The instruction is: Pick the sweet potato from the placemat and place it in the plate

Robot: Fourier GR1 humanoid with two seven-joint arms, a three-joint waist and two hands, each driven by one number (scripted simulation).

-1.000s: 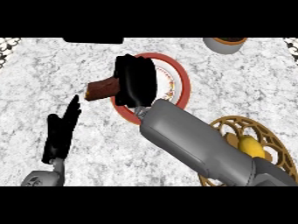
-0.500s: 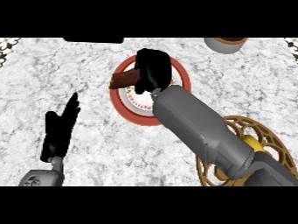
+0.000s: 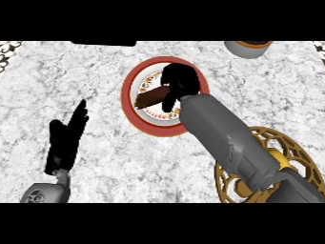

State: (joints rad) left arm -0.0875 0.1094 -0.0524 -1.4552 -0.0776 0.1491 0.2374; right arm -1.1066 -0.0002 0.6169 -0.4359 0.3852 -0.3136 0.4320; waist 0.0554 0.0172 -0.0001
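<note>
Over the middle of the red-rimmed plate [image 3: 128, 90], the right hand [image 3: 181, 80] is seen, its dark fingers [image 3: 170, 86] curled round 1 end of the sweet potato [image 3: 151, 98]. The sweet potato is a brown, elongated piece held at a slant, its free end pointing down and to the left across the plate's pale, patterned centre. Whether it touches the plate's surface cannot be told. The plate is set on the marbled grey counter [image 3: 66, 81], near the middle of the view. The grey right forearm [image 3: 221, 138] is stretched from the lower right corner up to the plate, and the plate's lower right rim is covered by it.

At the lower left, well apart from the plate, the left hand [image 3: 65, 143] is held open above the counter, its fingers [image 3: 79, 114] straight, pressed together and pointing upward; nothing is held in it.

Beside the right forearm, at the lower right, a golden wire basket [image 3: 302, 157] is partly hidden, and a yellow fruit [image 3: 276, 155] is seen inside it. At the top right edge a round bowl [image 3: 248, 46] is cut off by the view, and at the top edge, left of the plate, a dark flat mat [image 3: 103, 43] is only partly shown.
</note>
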